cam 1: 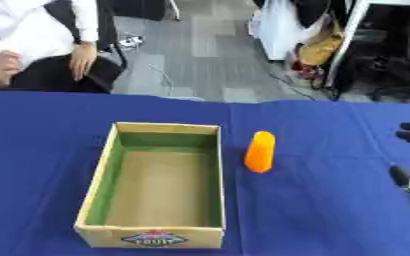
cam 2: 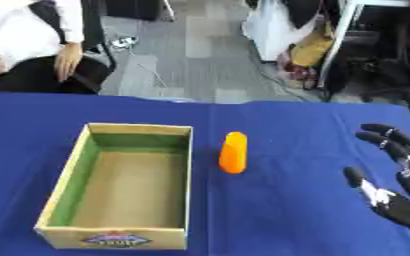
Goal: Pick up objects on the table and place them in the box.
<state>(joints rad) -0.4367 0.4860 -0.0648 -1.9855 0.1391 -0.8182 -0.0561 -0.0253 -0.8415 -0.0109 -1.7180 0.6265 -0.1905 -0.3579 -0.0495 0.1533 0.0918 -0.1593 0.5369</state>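
An orange oblong object (cam 1: 260,151) lies on the blue table just right of the open cardboard box (cam 1: 103,175). The box has green inner walls, a brown floor, and nothing inside it. My right hand (cam 2: 399,199) hovers at the table's right side, well to the right of the orange object, with its fingers spread and straight and nothing in it. My left hand shows in neither view.
The blue cloth (cam 1: 331,210) covers the whole table. A seated person is beyond the far left edge and touches nothing on the table. Bags and furniture stand on the floor beyond the far right edge.
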